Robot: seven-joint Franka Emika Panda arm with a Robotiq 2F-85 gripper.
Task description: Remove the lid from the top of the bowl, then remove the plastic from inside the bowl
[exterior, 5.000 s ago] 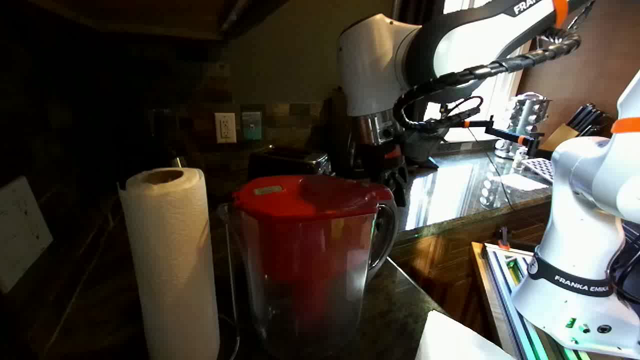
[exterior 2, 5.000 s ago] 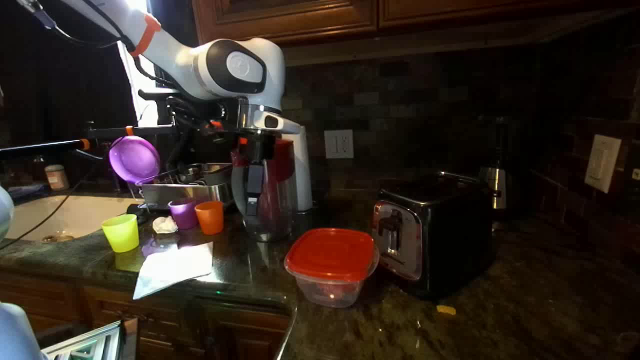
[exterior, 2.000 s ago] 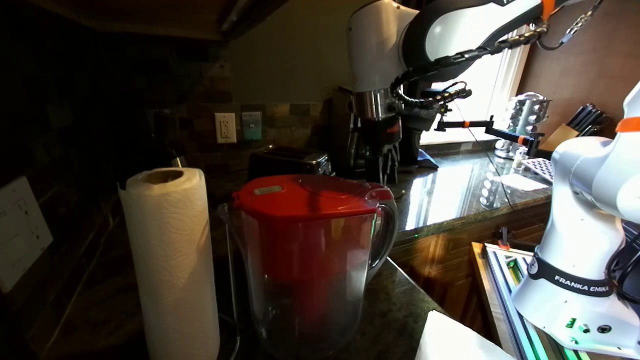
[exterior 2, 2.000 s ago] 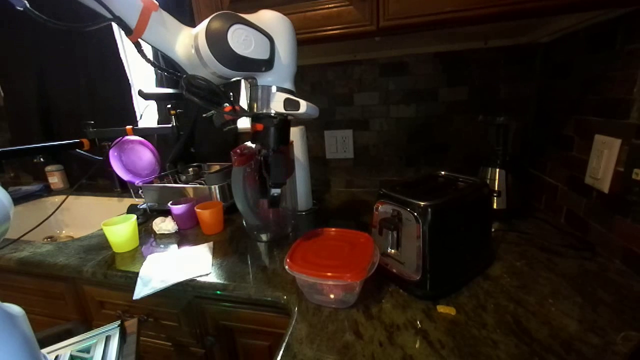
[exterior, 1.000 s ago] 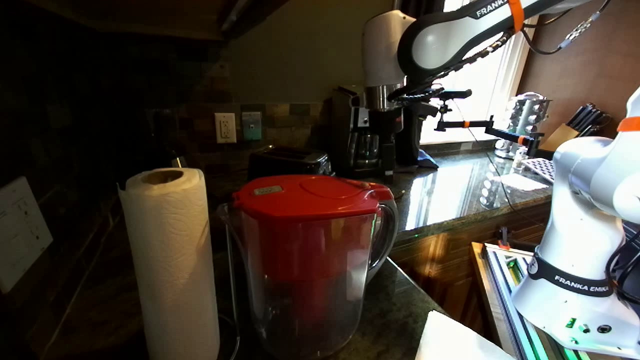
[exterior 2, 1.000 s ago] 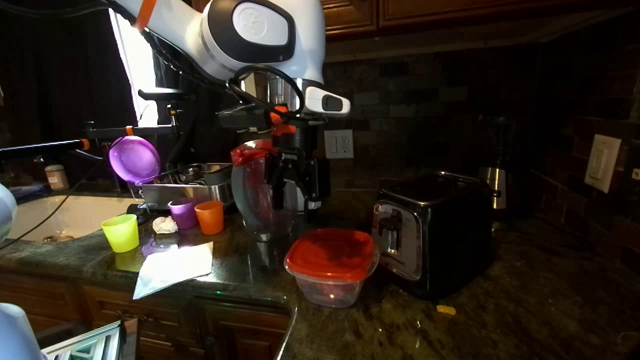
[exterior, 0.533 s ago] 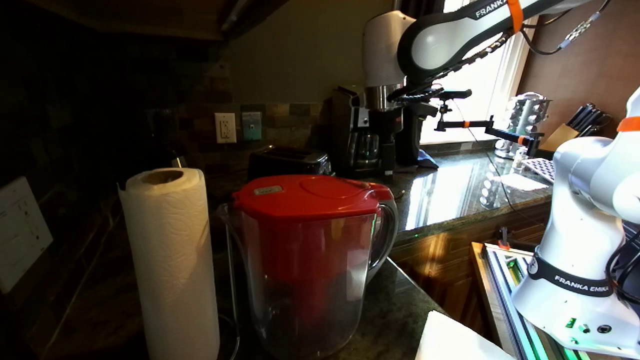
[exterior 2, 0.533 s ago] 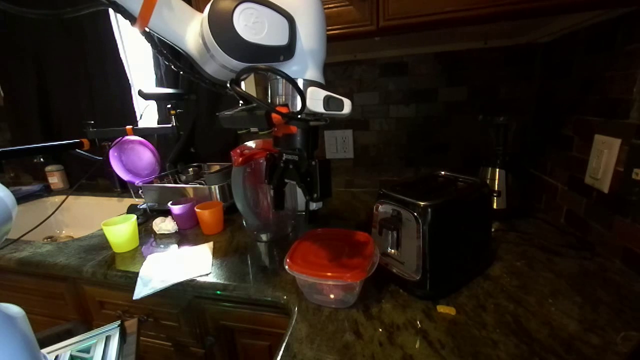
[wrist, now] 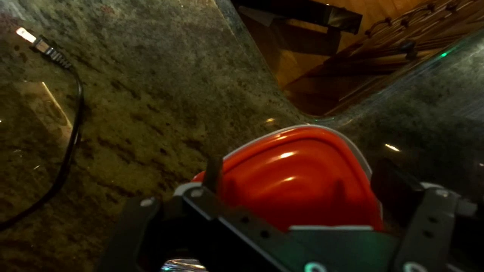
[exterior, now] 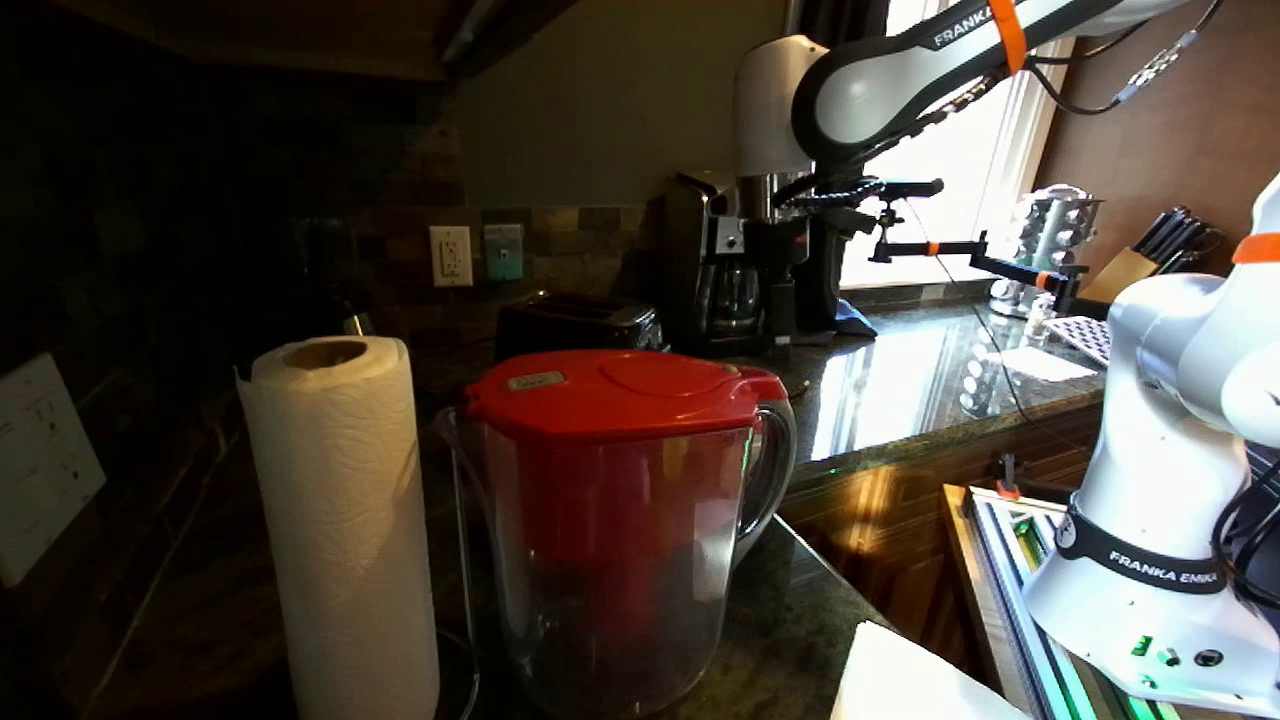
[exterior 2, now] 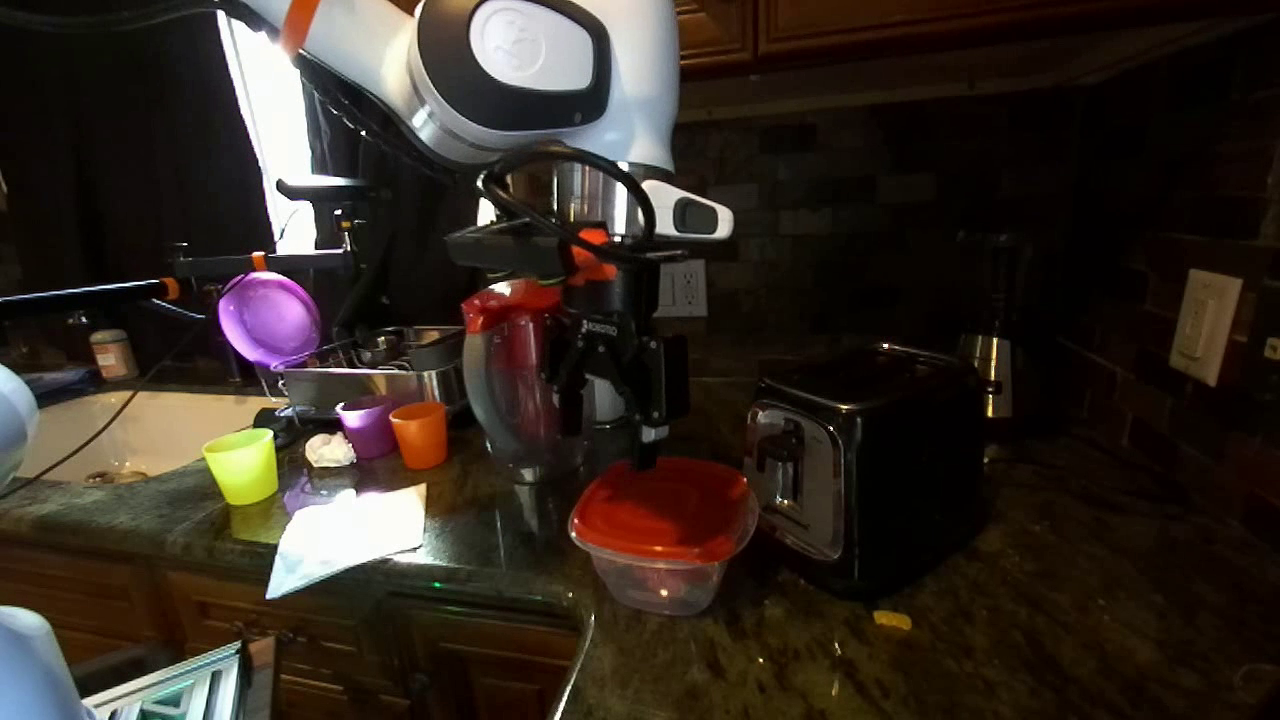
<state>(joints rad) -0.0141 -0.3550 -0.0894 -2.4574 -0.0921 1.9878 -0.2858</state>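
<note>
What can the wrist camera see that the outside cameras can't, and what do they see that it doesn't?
Only the wrist view: a plug on the counter.
Only the exterior views, among other things: a jug and a paper roll in both; the lime cup, purple cup and orange cup in an exterior view.
Shared by the wrist view and an exterior view: the lid on the bowl, the open gripper, the counter.

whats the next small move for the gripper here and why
I'd probably shift the open gripper slightly toward the toaster, centring it over the red lid before lowering. The lid sits on the bowl, and in the wrist view one finger overlaps the lid while the other stands past its opposite edge, so the gripper looks off-centre.
</note>
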